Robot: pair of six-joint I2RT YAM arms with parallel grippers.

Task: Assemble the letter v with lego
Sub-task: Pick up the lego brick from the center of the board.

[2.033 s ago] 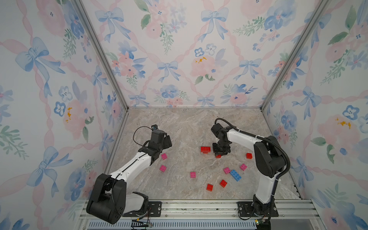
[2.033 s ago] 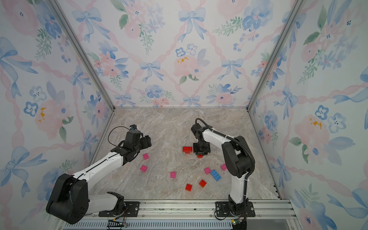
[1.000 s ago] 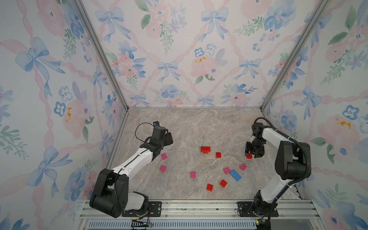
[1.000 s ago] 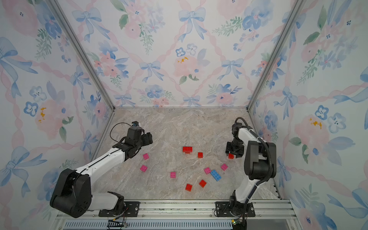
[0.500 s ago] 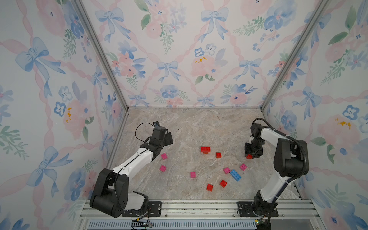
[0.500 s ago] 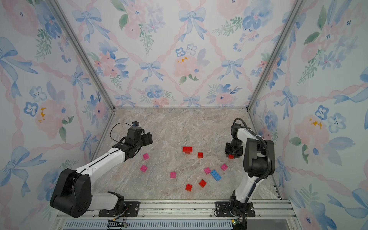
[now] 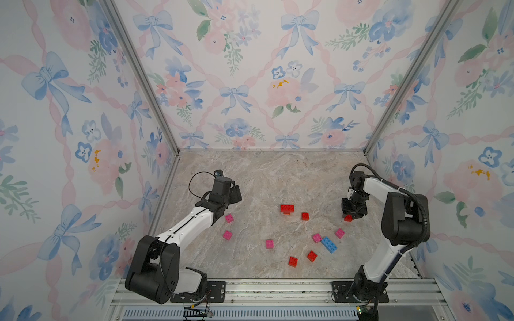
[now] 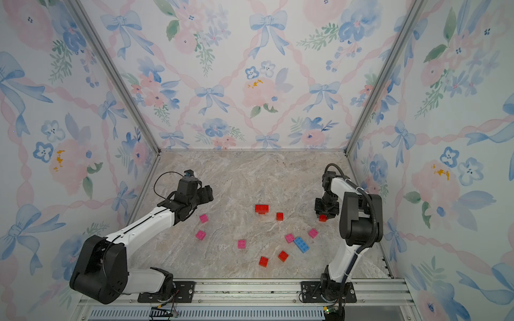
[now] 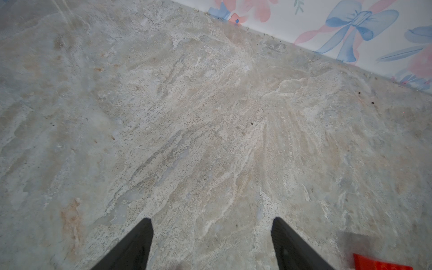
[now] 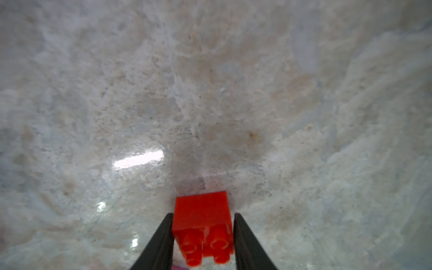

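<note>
Currently, right hand (image 10: 203, 214) clamped on red square brick (image 10: 201, 204), fingers (image 10: 163, 236) against both its sides; brick upright, studs pointing up, at right side of tabletop (image 7: 264, 178); resting or lifted: cannot tell. Left hand (image 9: 211, 221) apart, over tabletop at left side. Longer red brick (image 7: 286, 208) mid-tabletop, second red square (image 7: 305, 216) just beside it. Blue brick (image 7: 329, 244) nearer front edge, pink square (image 7: 316, 238) just beside it. Other pink and red squares (image 7: 269, 243) scattered loose, apart
</note>
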